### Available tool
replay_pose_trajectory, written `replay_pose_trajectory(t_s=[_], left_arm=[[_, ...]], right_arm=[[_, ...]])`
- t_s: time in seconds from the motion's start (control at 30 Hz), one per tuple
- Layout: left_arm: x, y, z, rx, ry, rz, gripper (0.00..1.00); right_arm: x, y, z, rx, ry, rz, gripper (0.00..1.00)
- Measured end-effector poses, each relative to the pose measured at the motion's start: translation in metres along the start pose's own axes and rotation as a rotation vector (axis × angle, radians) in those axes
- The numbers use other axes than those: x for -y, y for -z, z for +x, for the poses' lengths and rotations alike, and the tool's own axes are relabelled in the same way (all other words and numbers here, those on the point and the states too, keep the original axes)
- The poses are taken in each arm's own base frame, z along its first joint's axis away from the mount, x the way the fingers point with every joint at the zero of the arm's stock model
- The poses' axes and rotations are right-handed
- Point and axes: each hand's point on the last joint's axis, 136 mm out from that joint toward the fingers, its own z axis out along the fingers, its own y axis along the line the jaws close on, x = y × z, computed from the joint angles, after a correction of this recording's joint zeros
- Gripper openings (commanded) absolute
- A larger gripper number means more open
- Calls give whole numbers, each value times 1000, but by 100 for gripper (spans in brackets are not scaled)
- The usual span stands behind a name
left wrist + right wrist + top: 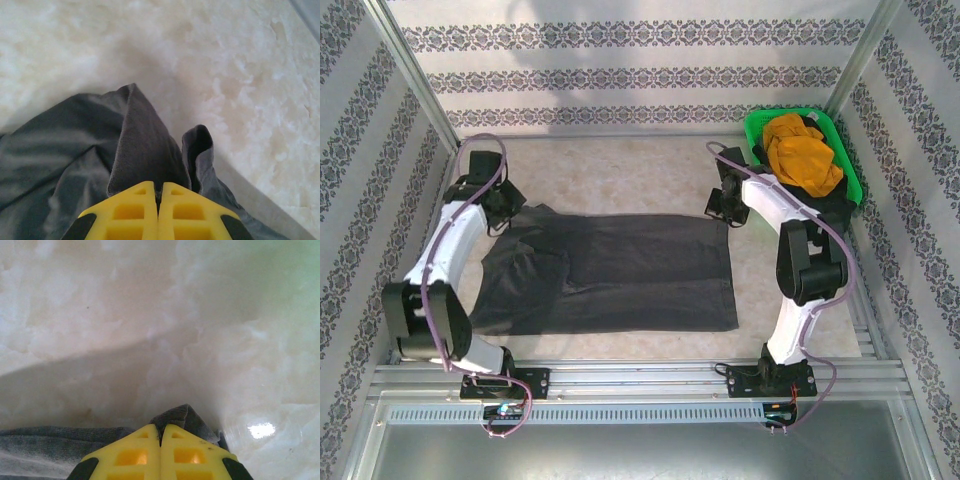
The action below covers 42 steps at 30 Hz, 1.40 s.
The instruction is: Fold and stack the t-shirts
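The charcoal grey t-shirt (610,272) lies spread across the middle of the table, partly folded and rumpled at its left end. My left gripper (505,208) is shut on its far left corner; in the left wrist view a peak of grey t-shirt cloth (145,145) rises from between the yellow fingertips (135,205). My right gripper (725,207) is shut on the far right corner, where a small fold of grey t-shirt cloth (182,417) sticks out above the yellow fingertips (187,450). The mustard orange t-shirt (800,152) sits bunched in the basket over a black t-shirt (835,200).
The bright green basket (755,125) stands at the back right corner, close behind the right arm. Patterned walls close in the table on three sides. Bare pale tabletop (620,170) lies beyond the shirt and a strip (620,345) in front of it.
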Motion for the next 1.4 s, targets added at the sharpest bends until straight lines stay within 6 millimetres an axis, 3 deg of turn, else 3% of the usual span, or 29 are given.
replay_pose_trajectory(t_s=[0.3, 0.67, 0.87, 1.2, 1.3, 1.4], left_arm=[[-63, 42, 48, -5, 130, -96, 0], [-125, 61, 107, -91, 238, -234, 0], [-135, 76, 117, -93, 278, -245, 0], [-159, 73, 153, -185, 295, -314, 0], [-161, 75, 154, -187, 295, -319, 0], [-161, 75, 154, -186, 294, -316, 0]], right_arm=[[9, 7, 32, -14, 25, -1, 0], [26, 10, 79, -60, 50, 21, 0], [32, 13, 84, -65, 43, 38, 0], [38, 14, 96, -81, 57, 63, 0], [42, 12, 108, -101, 62, 75, 15], [49, 15, 118, -117, 48, 88, 22]])
